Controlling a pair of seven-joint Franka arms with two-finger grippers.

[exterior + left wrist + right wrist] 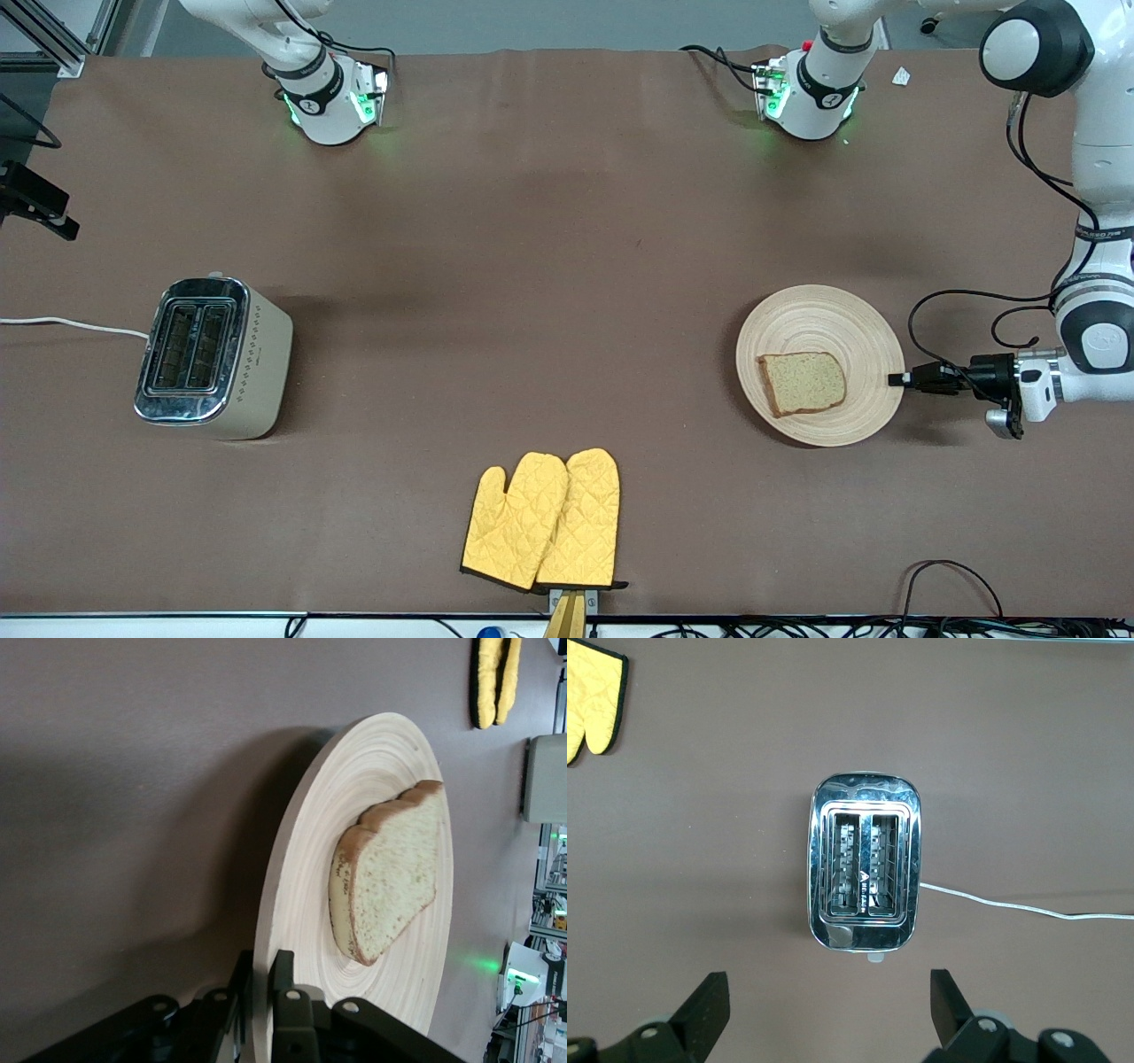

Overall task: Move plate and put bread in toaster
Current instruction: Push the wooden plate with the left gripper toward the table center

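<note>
The left gripper (897, 379) pinches the rim of the plate (833, 310) carrying the bread (803, 383), while the right gripper (828, 1010) hangs spread wide over the toaster (213, 357).

plate (819, 323): matt grooved wood; toaster (211, 357): glossy chrome top; mitts (542, 519): quilted cloth; table (549, 266): matt

1. The front view looked down from high across the surface (567, 221), facing both arm bases along its top edge, far enough to take in the whole layout.
2. The left wrist view sat very close to the plate (301, 904), looking edge-on along it past the bread (390, 873); the front view shared both, at the left arm's end.
3. The right wrist view looked straight down from well above the toaster (866, 862), seeing into its slots; the front view shared the toaster and the yellow mitts (589, 700).
</note>
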